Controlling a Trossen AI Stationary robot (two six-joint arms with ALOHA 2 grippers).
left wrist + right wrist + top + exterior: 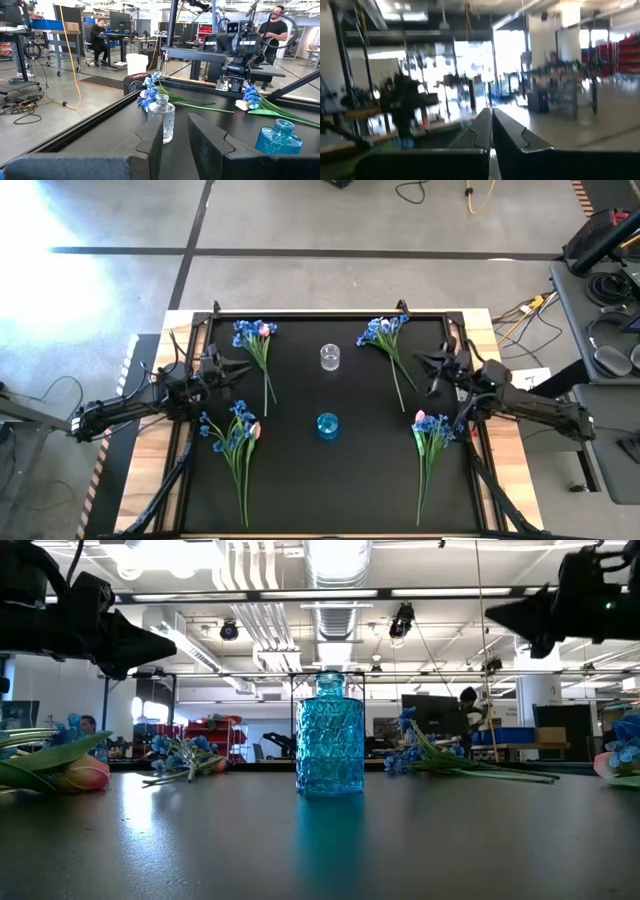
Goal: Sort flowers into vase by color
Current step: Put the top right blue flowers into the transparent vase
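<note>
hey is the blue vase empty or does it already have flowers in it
Empty. The blue vase stands upright with nothing in its neck in the low view; all four flower bunches lie on the table.

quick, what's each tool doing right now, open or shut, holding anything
Left tool: open, holding nothing, above the table's left side.
Right tool: shut, holding nothing, above the right side.
</note>
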